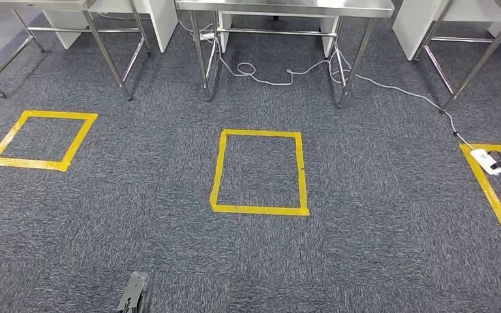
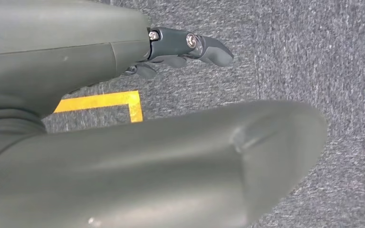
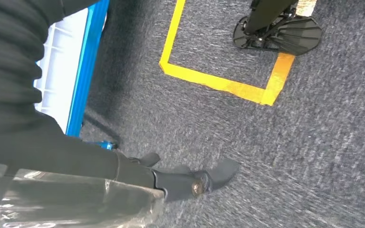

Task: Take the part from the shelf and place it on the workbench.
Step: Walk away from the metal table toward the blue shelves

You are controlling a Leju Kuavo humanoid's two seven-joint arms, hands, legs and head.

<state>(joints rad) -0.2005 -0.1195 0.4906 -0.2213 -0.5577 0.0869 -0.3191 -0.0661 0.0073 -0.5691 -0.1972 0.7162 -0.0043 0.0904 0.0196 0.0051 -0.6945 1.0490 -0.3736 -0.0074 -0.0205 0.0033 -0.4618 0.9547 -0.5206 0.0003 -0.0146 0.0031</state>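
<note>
In the right wrist view my right hand (image 3: 180,183) hangs over the carpet. It grips nothing; the clear crinkled plastic (image 3: 62,199) is wrapped around my own arm. One dark finger points out past the wrapping. My left hand (image 2: 185,47) hangs empty above the carpet, thumb and fingers apart. Steel workbenches (image 1: 287,6) stand ahead across the floor in the head view, where I see mostly their legs and front edges.
Yellow tape squares mark the grey carpet, one straight ahead (image 1: 259,172), one to the left (image 1: 42,140) and one at the right edge (image 1: 496,189). A white cable with an adapter (image 1: 486,161) trails from under the benches. A blue-and-white bin (image 3: 73,66) stands by my right side.
</note>
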